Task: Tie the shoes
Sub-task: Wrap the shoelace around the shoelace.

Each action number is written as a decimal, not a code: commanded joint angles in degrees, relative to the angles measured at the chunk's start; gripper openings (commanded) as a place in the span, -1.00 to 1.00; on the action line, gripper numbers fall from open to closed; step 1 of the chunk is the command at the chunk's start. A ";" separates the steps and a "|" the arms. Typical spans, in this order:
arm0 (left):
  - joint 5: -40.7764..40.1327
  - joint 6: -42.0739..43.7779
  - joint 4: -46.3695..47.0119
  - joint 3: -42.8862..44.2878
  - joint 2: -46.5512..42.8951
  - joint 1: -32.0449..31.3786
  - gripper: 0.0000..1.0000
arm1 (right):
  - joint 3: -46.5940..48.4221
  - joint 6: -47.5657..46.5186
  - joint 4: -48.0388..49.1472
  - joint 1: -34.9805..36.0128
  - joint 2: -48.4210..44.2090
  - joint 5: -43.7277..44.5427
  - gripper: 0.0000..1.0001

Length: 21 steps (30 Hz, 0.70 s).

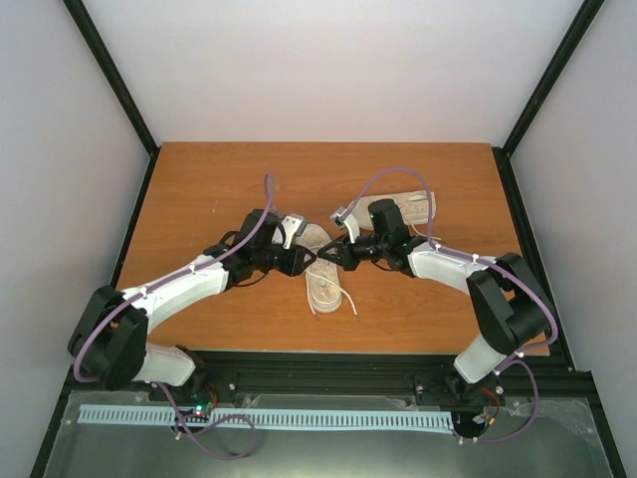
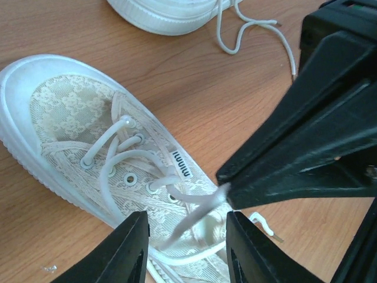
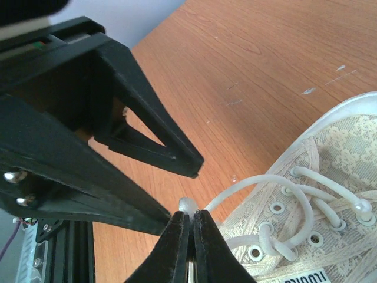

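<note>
A cream lace-fabric shoe (image 1: 328,289) lies in the middle of the table, its toe toward the back. It shows in the left wrist view (image 2: 65,118) and the right wrist view (image 3: 336,171). My right gripper (image 1: 334,253) (image 3: 189,217) is shut on a loop of its white lace (image 3: 247,186), held up over the shoe's opening. My left gripper (image 1: 303,261) (image 2: 187,242) is open, its fingers (image 2: 126,247) on either side of the raised lace (image 2: 188,215) without touching it. The second shoe (image 1: 413,207) (image 2: 165,12) lies behind, partly hidden by the right arm.
The second shoe's loose laces (image 2: 253,29) trail on the wooden table (image 1: 219,189). A lace end (image 1: 343,299) lies to the right of the near shoe. Black frame posts and white walls stand round the table.
</note>
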 commanded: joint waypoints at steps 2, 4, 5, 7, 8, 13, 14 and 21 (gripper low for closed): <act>2.39 4.16 3.52 0.58 2.64 0.86 -0.26 | -0.30 -1.36 1.24 -0.26 -1.06 -1.66 -0.95; 2.05 4.70 3.66 0.76 3.56 0.97 -0.29 | -0.25 -1.41 1.12 -0.26 -1.06 -1.73 -0.94; 1.98 4.88 3.77 0.83 4.10 1.02 -0.33 | -0.27 -1.46 1.14 -0.26 -1.07 -1.77 -0.94; 2.08 5.07 3.95 1.21 5.16 1.04 -0.37 | -0.27 -1.47 1.10 -0.26 -0.98 -1.77 -0.94; 2.32 5.17 4.22 1.29 5.74 1.04 -0.38 | -0.24 -1.58 1.10 -0.26 -0.91 -1.85 -0.94; 2.83 5.05 7.75 0.56 6.12 1.10 -0.77 | -0.08 -1.58 0.71 -0.26 -0.62 -1.29 -0.94; 2.66 4.81 8.79 0.18 5.94 1.12 -0.90 | 0.01 -1.60 0.47 -0.29 -0.69 -0.94 -0.94; 2.08 3.42 12.15 -3.37 4.22 1.12 -0.99 | -1.30 -0.21 -2.66 -0.26 -5.79 6.03 0.06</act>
